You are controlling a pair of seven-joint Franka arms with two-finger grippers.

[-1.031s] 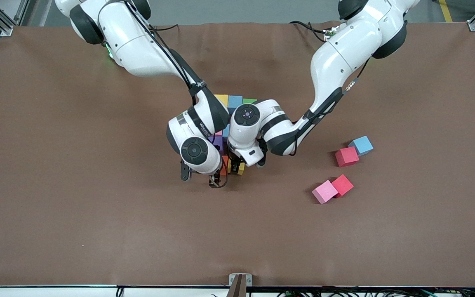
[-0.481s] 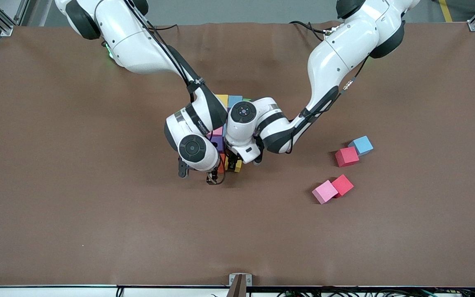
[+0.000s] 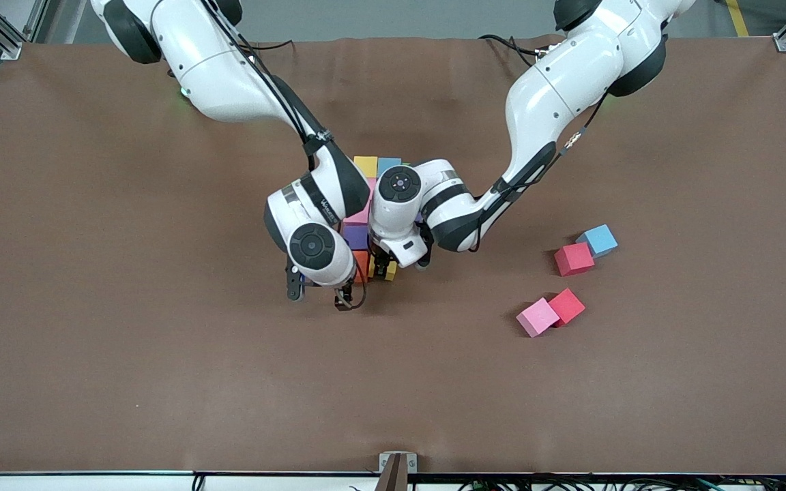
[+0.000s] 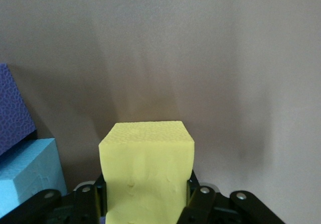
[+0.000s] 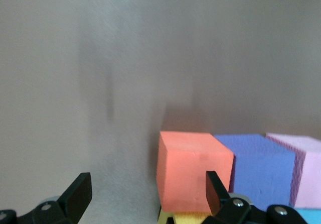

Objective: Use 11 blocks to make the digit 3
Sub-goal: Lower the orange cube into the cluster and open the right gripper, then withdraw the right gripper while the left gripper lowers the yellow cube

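Left tool gripping yellow block by orange block — right tool wide open, empty.

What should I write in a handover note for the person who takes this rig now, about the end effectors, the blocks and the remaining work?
Left end effector: shut on the yellow block, low beside the orange block at the figure's end nearest the front camera.
Right end effector: open, holding nothing, over the table by the orange block.
Done: part of the digit 3 stands mid-table, largely hidden by the arms.
Left: release the yellow block; a pink block and a light blue block lie loose toward the left arm's end, each touching a red cube.
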